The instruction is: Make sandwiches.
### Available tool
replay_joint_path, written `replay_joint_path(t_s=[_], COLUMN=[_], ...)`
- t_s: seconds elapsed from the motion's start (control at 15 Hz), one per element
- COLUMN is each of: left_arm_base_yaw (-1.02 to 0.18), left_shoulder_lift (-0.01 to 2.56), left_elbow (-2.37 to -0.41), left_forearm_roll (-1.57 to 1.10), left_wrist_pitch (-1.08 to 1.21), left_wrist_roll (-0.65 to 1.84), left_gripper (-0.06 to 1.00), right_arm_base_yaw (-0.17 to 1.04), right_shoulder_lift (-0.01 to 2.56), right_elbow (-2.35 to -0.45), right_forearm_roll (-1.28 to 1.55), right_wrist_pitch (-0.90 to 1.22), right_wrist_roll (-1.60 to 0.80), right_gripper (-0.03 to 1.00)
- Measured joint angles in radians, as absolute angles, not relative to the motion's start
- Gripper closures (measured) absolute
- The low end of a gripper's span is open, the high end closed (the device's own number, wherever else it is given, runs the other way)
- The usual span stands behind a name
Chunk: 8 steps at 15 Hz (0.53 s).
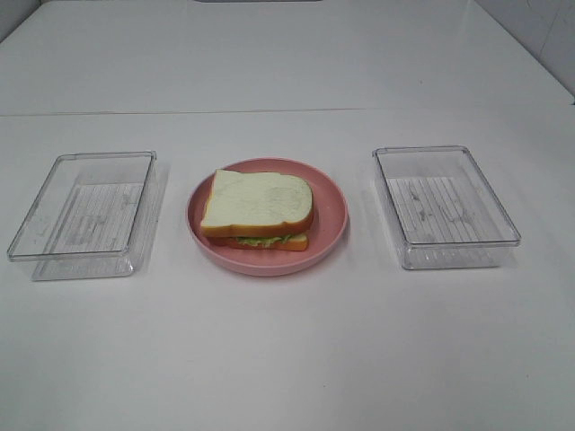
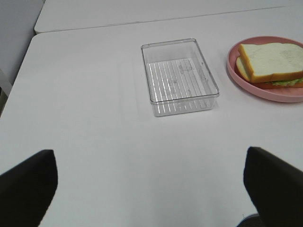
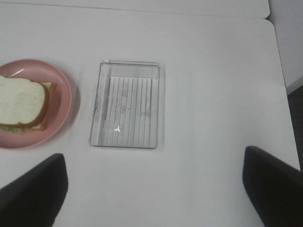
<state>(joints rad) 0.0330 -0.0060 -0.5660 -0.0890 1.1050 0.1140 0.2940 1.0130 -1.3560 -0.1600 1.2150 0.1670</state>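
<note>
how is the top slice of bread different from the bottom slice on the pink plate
The top bread slice shows its whole white face; the bottom bread slice shows only its crust edge under lettuce. The top slice sits skewed, overhanging the bottom slice toward the left tray's side. Both have orange-brown crust and rest on the pink plate.

White tabletop (image 1: 287,359) fills nearly the whole exterior high frame, matte w/ soft even light, faint shadows only. A thin seam (image 1: 269,111) runs left-right across the upper third, where a 2nd white table (image 1: 269,54) butts up. Grey wall strip (image 1: 13,13) in upper left corner; pale tiled wall (image 1: 548,31) at upper right.
</note>
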Motion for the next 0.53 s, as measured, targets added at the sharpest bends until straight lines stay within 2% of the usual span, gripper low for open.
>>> replay_joint_path(t_s=[0.2,0.53], left_arm_base_yaw=[0.033,0.033], left_shoulder_lift=[-0.006,-0.006], left_elbow=[-0.566,-0.566], left_forearm_roll=[-0.089,-0.089], left_wrist_pitch=[1.105,1.105], left_wrist_roll=[0.114,0.114], left_gripper=[-0.05,-0.05], right_arm_base_yaw=[0.294,0.294], right_shoulder_lift=[0.658,0.3], right_elbow=[-1.145,-0.847], right_forearm_roll=[-0.125,-0.118], right_wrist_pitch=[1.216,1.217], right_wrist_roll=[0.167,0.163], right_gripper=[0.0,0.0])
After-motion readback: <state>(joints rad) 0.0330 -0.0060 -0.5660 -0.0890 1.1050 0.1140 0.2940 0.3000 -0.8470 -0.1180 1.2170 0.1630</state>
